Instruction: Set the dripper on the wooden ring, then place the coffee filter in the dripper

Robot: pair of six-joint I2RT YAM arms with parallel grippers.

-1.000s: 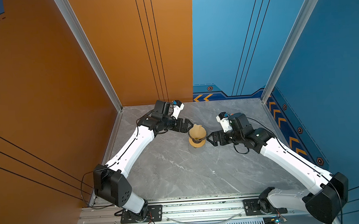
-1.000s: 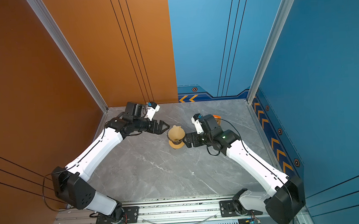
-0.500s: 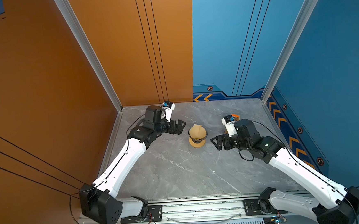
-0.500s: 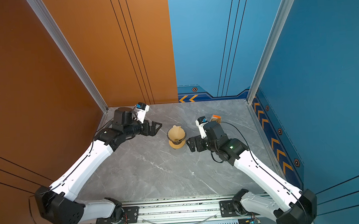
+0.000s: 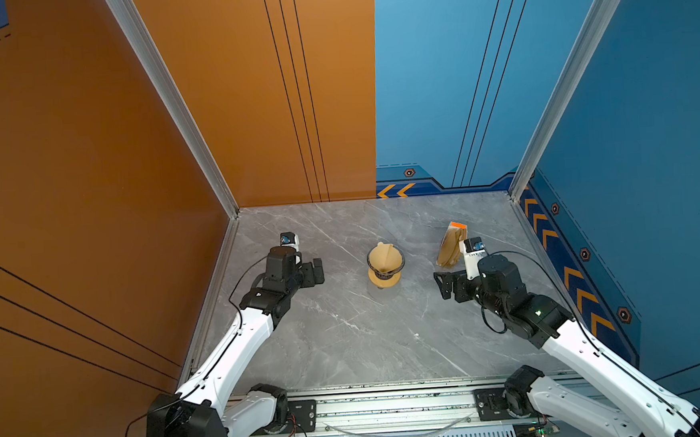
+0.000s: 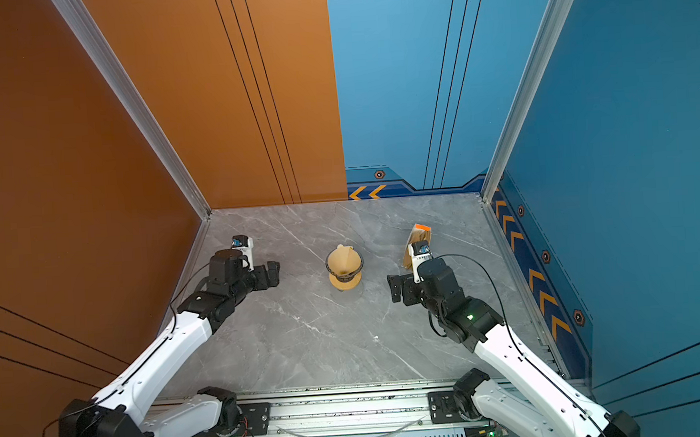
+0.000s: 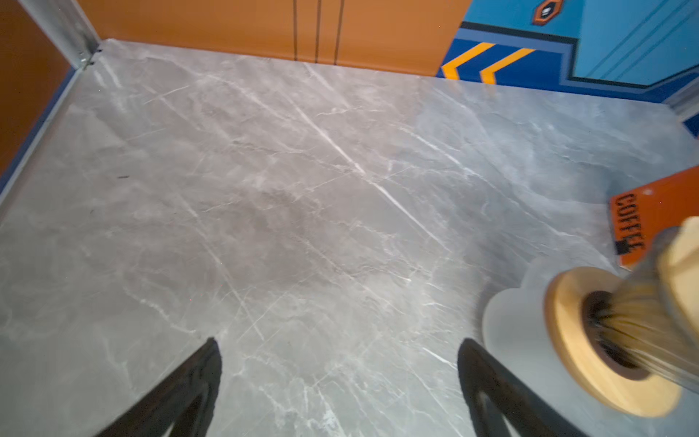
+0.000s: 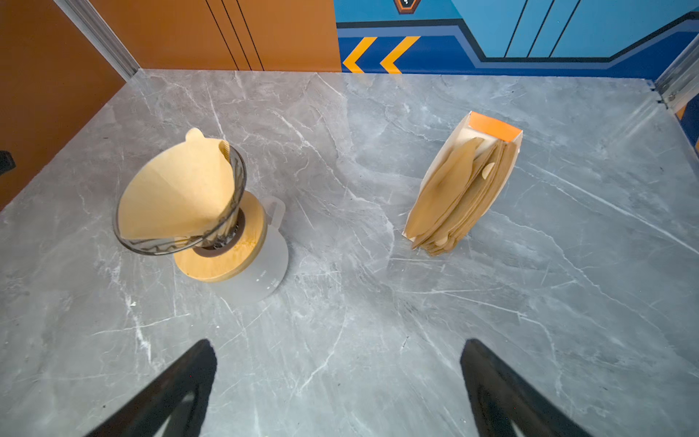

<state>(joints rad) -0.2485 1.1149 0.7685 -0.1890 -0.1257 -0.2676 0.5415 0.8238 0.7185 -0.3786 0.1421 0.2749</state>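
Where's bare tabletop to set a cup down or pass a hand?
Widest patch: the table front, from the rail up to the left gripper and right gripper. The rear strip along the wall is bare. Crowded: the centre, where the dripper holds the coffee filter; right rear, the filter pack stands.

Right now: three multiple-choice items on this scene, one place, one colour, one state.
1. Where is the thin tan paper cone filter? A) inside the dark see-through ribbed dripper B) in a mug C) under a lid
2. Strip colour atop the stacked tan filter bundle? A) green B) orange C) white
3. The left claw and right claw? A) both shut B) one shut C) both open, empty
A: cone sits within the dripper's rim. B: orange edge tops the bundle. C: both wrist views show them spread, nothing between.
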